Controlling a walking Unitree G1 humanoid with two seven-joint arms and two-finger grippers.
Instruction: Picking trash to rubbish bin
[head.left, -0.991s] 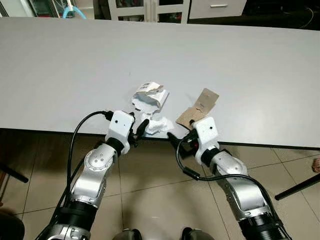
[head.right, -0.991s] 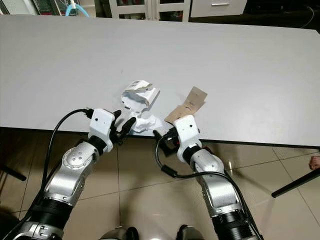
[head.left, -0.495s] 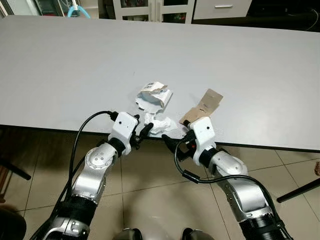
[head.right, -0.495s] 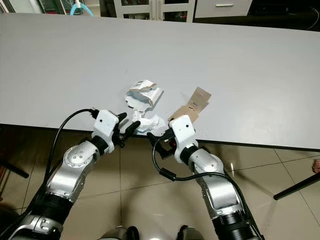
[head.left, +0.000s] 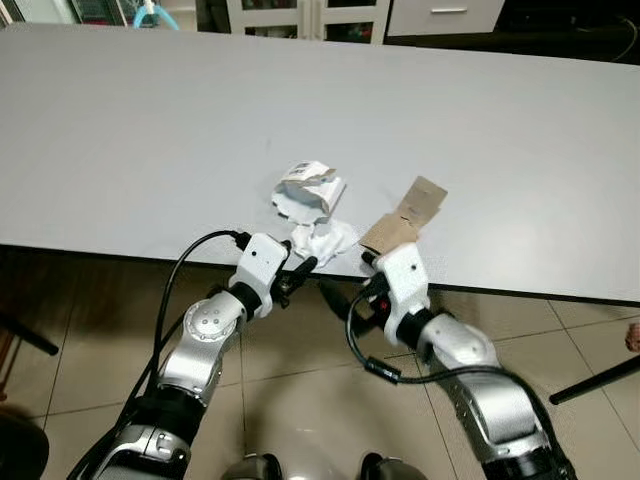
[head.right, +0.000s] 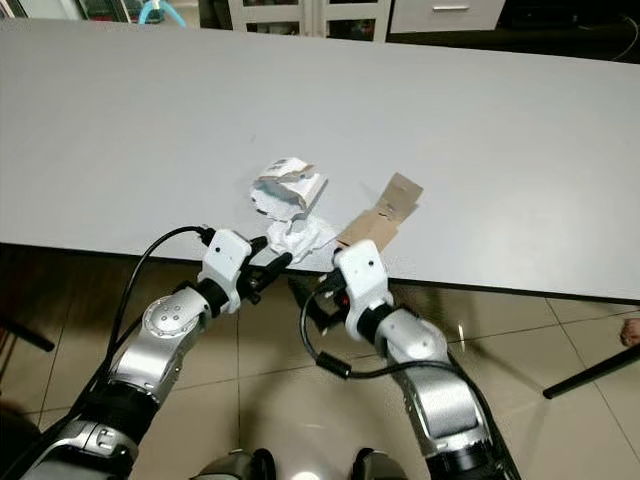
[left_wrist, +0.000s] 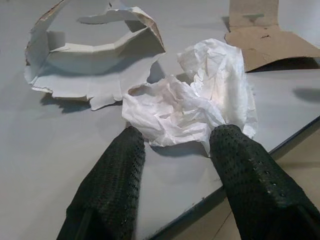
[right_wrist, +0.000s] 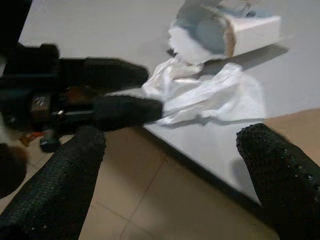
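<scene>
A crumpled white tissue (head.left: 325, 240) lies at the near edge of the grey table (head.left: 150, 130). Just behind it sits a torn white paper box (head.left: 308, 188), and to its right a brown cardboard piece (head.left: 405, 215). My left gripper (head.left: 298, 264) is at the table edge, open, with one finger (left_wrist: 117, 170) on each side of the tissue (left_wrist: 195, 100), touching its near fringe. My right gripper (head.left: 345, 285) hangs open just in front of the table edge, right of the left one, facing the tissue (right_wrist: 210, 95) and the left gripper's fingers (right_wrist: 120, 107).
The table's dark front edge (head.left: 520, 290) runs across just above both wrists. Tiled floor (head.left: 300, 400) lies below. White cabinets (head.left: 300, 15) stand beyond the table's far side. A black chair leg (head.left: 600, 375) crosses the floor at the right.
My left gripper has moved right and down until its fingers flank the tissue. My right gripper has drifted left.
</scene>
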